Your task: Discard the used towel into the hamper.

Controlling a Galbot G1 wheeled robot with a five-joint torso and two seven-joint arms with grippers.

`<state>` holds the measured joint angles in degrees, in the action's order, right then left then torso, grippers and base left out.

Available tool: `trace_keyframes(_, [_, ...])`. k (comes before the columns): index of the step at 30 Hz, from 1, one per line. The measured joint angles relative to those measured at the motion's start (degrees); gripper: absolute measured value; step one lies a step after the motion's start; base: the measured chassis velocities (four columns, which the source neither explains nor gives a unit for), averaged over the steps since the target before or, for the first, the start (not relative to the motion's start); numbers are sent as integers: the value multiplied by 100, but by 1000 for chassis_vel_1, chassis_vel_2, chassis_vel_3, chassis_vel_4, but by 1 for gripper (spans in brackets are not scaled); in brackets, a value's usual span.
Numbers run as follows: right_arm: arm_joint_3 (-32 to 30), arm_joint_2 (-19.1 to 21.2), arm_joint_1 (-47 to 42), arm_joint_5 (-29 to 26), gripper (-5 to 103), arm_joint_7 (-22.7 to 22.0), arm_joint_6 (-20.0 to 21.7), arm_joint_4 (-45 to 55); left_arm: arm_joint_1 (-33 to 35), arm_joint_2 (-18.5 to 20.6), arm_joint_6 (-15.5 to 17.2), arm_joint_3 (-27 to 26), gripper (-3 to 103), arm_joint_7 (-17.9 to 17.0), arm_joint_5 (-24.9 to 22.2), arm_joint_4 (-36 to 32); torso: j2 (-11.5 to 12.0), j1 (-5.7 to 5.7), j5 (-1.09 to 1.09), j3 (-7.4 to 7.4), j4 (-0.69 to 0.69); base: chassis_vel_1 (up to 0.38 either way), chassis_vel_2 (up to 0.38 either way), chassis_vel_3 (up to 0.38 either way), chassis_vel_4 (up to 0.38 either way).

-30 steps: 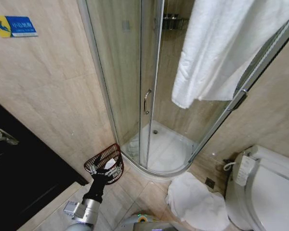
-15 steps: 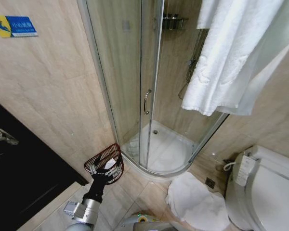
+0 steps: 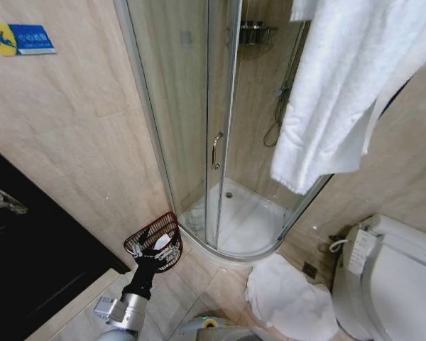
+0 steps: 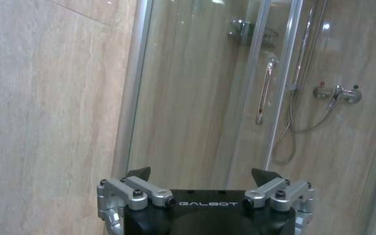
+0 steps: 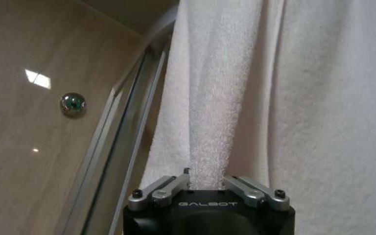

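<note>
Since a second ago the white towel (image 3: 341,92) has swung right and now hangs longer and narrower across the upper right, uncovering the shower hose behind the glass; nothing else has shifted.

Nearest, the left tool (image 3: 156,256) hangs low at the near left, its fingers spread and empty, directly in front of the hamper (image 3: 156,231), which stands on the floor by the wall at the foot of the shower door (image 3: 216,128). At the near right a second white cloth (image 3: 287,298) lies heaped on the tiles beside the toilet (image 3: 397,277).

Farther off and high, the right tool (image 5: 206,183) is pinched shut on a fold of the towel. I judge this the pull-down step: the towel is gripped but still hangs from above, not yet over the hamper. Next it must travel left and down, and the long drape could brush the glass enclosure or catch the left arm guarding the hamper's mouth.
</note>
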<state>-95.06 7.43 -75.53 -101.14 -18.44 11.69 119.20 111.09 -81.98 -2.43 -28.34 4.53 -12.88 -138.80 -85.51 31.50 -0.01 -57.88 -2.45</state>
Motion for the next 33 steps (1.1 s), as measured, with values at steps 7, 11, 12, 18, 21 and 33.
trace_keyframes(7, [52,-591,-20,-265,4,-176,122,578,0,0,0,0,100,0,0,0,0,0,2,0,0,0,0,0,0])
trace_keyframes(11, [99,-1051,-90,-313,4,-202,180,993,0,0,0,0,100,0,0,-1,0,0,3,-1,1,0,0,0,0])
trace_keyframes(12, [110,-1168,-118,-322,4,-202,193,1099,0,1,0,0,100,0,0,0,1,0,4,-1,1,0,0,0,0])
trace_keyframes(18, [117,-1638,-200,-430,4,-225,233,1564,0,0,0,0,100,0,0,-1,1,0,-1,-1,0,0,0,0,0])
trace_keyframes(21, [154,-1886,-270,-479,4,-232,259,1802,0,1,0,0,100,0,0,0,1,0,1,-1,1,0,0,0,0])
trace_keyframes(33, [170,-2792,-757,-399,4,-269,327,2400,0,1,0,0,100,0,0,-1,1,0,2,-1,0,0,0,0,0])
